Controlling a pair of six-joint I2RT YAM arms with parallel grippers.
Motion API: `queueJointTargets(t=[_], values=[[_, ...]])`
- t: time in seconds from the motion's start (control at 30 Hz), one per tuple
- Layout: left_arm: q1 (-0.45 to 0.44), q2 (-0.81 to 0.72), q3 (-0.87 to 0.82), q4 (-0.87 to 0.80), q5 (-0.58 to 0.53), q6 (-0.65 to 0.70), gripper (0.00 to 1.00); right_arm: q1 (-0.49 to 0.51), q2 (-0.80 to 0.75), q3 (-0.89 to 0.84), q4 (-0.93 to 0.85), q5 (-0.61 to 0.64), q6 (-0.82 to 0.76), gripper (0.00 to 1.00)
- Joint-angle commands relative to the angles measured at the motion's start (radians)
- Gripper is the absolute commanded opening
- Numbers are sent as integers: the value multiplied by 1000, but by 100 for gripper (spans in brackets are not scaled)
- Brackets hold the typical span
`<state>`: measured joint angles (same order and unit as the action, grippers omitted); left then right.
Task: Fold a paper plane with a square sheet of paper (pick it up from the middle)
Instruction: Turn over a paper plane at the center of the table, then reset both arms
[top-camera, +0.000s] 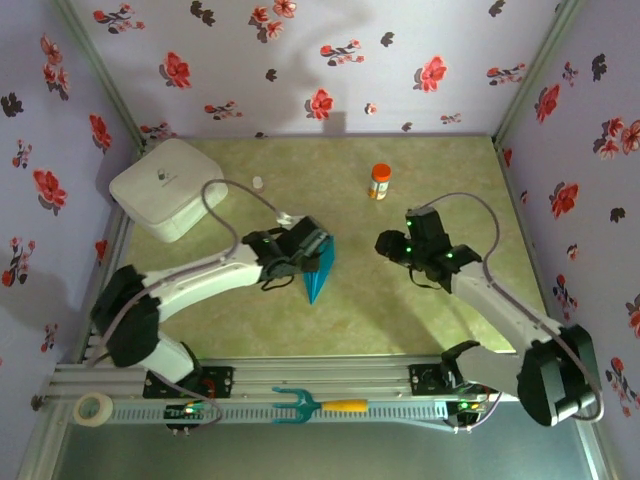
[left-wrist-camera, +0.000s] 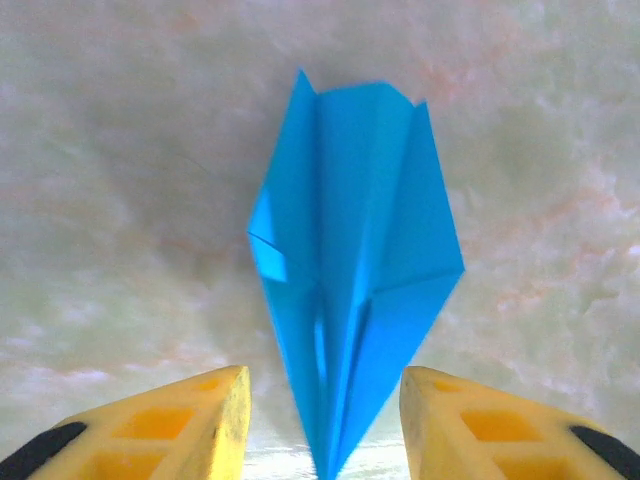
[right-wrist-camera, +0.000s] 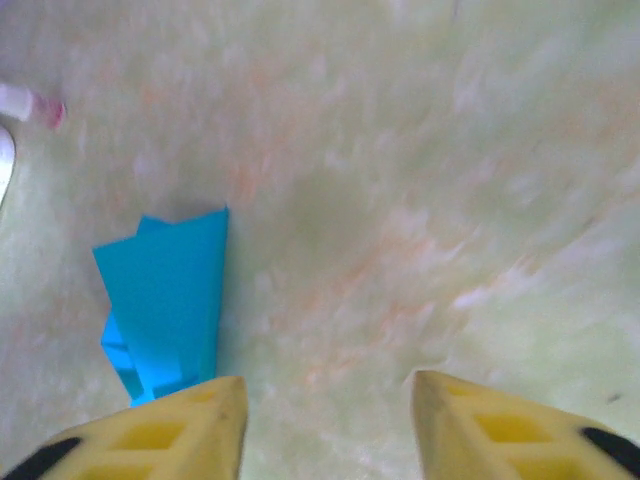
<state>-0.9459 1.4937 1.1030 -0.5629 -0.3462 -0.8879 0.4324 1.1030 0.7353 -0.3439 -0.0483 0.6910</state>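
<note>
Green table (top-camera: 350, 310), centre: left gripper (left-wrist-camera: 325, 400) part open astride the pointed end of the paper plane (left-wrist-camera: 350, 270), right gripper (right-wrist-camera: 325, 420) part open over bare surface beside it; plane lies flat, creased, gripped by neither, so folding looks done.

Top view. We see the plane (top-camera: 319, 275), a teal dart, lying on the green bench (top-camera: 350, 310) near its middle, with its point toward the arms' bases. The left gripper (top-camera: 308, 246) sits at its wide end and overlaps it; a grey cable (top-camera: 212, 200) arches behind. The right gripper (top-camera: 392, 245) is beside, apart from the plane. A white box (top-camera: 165, 187) stands far left, with a cap (top-camera: 258, 182) and an orange bottle (top-camera: 380, 182) farther back. On the near rail lie a tape roll (top-camera: 93, 408) and a pronged tool (top-camera: 318, 405).
</note>
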Motion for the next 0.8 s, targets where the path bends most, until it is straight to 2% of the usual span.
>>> queueJointTargets(t=[0.0,0.1,0.23,0.33,0.4,0.43,0.53,0.6,0.7,0.77], values=[[93,-82,-91,20,-63,88,44,-10,-64,41,-92,255,-118,54],[171,-176,-178,66,-46,179,45,-12,-120,51,-78,372,-210,58],[286,-311,-294,147,-53,308,54,-14,-170,-18,73,595,-338,75],[406,-403,-380,223,-81,404,73,-32,-138,-130,318,735,-486,83],[505,-442,-450,311,-87,491,81,-70,-70,-190,467,785,-554,84],[554,-456,-472,337,-102,520,83,-102,-26,-208,516,780,-558,84],[672,-468,-542,459,-95,628,86,-198,98,-214,583,648,-536,83],[748,-451,-546,492,-7,691,87,-235,157,-240,689,570,-563,83],[795,-396,-577,595,-8,757,88,-276,253,-313,959,475,-619,82],[824,-363,-616,690,2,752,88,-281,297,-333,1050,451,-657,83]])
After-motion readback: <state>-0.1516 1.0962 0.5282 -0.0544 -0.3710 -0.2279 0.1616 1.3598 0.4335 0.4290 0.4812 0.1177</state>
